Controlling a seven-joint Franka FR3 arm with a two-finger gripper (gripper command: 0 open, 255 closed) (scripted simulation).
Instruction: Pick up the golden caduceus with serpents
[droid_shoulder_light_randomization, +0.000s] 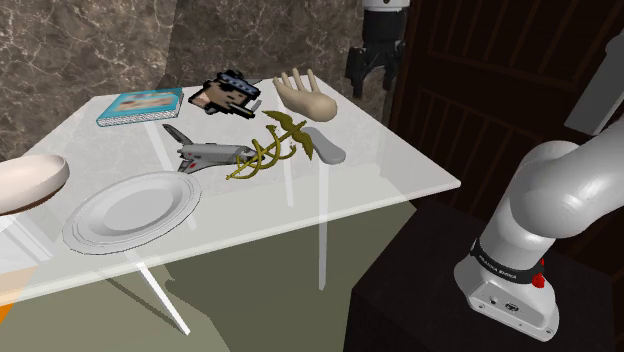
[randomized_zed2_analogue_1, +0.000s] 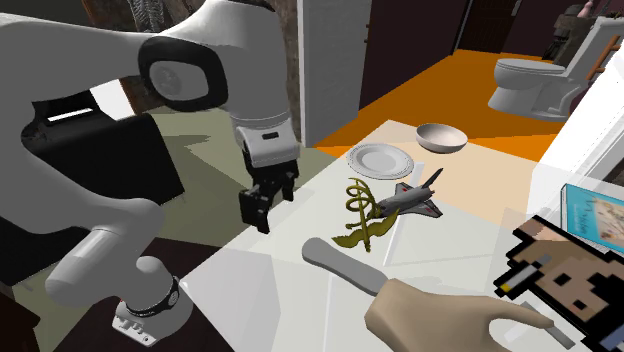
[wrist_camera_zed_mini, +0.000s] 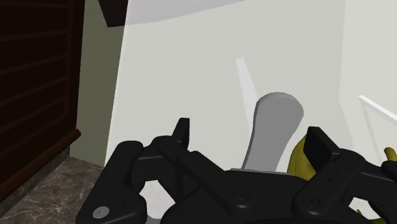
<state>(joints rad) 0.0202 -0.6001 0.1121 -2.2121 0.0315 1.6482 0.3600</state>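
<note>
Centrally on the white table (droid_shoulder_light_randomization: 400, 165) lies the golden caduceus (droid_shoulder_light_randomization: 268, 148). It is a slim staff lying flat, with two serpents coiled round it in loops and a pair of spread wings at its far end, all in one dull yellow-gold. A toy space shuttle (droid_shoulder_light_randomization: 205, 152) sits just beside it on the shoulder view's left. A grey, paddle-shaped piece (droid_shoulder_light_randomization: 325, 145) lies just beside it on the right. Farther back are a tan model hand (droid_shoulder_light_randomization: 305, 95), a blocky pixel-style head (droid_shoulder_light_randomization: 228, 92) and a blue book (droid_shoulder_light_randomization: 140, 105). Nearer, at the left, rest a white plate (droid_shoulder_light_randomization: 132, 210) and a pale bowl (droid_shoulder_light_randomization: 25, 180). The black gripper (droid_shoulder_light_randomization: 371, 86) hangs above the table's far right edge, apart from the caduceus. Its fingers (wrist_camera_zed_mini: 181, 130) stand spread with nothing between them.
</note>
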